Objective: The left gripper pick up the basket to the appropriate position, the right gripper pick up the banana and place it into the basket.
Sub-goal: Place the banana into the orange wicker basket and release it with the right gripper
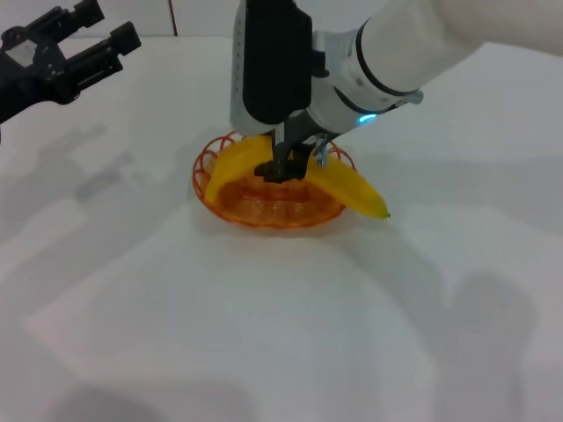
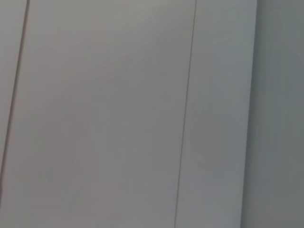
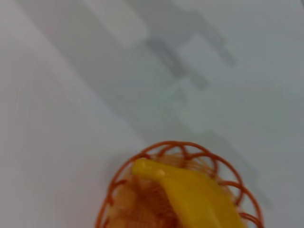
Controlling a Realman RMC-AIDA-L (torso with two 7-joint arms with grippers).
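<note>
Banana [image 1: 339, 180] lying across the orange wire basket [image 1: 264, 209] at the centre of the white counter [image 1: 264, 334], its curved body spanning the basket from about 9 o'clock to 4 o'clock, with the dark tip overhanging the rim on the 4 o'clock side. Right hand [image 1: 286, 167] reaches down from 12 o'clock onto the middle of the fruit; its black fingers sit at the banana's upper surface, but whether they pinch it or stand slightly apart cannot be told from the head view. Right wrist view looks down on the same pair — the scalloped loops of the basket [image 3: 190, 149] ring one end of the banana [image 3: 194, 194], which rests inside the weave; soft grey shadows cross the counter [image 3: 57, 118] beyond. Left hand [image 1: 75, 44] hangs well apart from the basket, at 10 o'clock near the far edge of the counter, its two black fingers spread and gripping nothing. Left wrist view shows only a pale flat panel [image 2: 104, 114] crossed by thin dark seams.
</note>
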